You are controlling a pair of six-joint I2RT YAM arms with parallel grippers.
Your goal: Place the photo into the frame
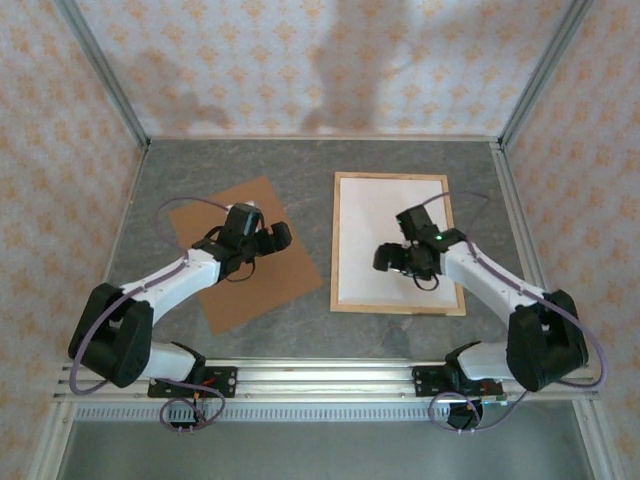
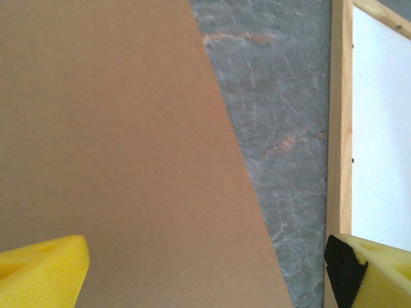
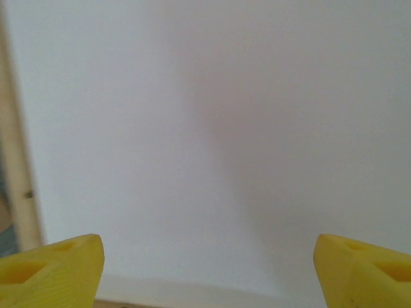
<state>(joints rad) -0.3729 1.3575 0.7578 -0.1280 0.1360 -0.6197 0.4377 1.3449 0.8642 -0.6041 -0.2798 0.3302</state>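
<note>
While the top view shows the left end effector (image 1: pixel 272 243) spread above the brown board (image 1: pixel 240 300) and the right end effector (image 1: pixel 392 262) spread above the photo (image 1: pixel 375 210), white side up inside the frame (image 1: pixel 335 240), the left wrist view has the frame at its right, and the right wrist view has the photo directly beneath.

Grey stone-patterned table (image 1: pixel 310 170); flat brown board (image 1: pixel 262 292) at left, wooden frame (image 1: pixel 400 309) at right, apart

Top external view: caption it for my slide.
Open left hand over the brown backing board; open right hand over the photo lying white-side-up in the frame.
</note>
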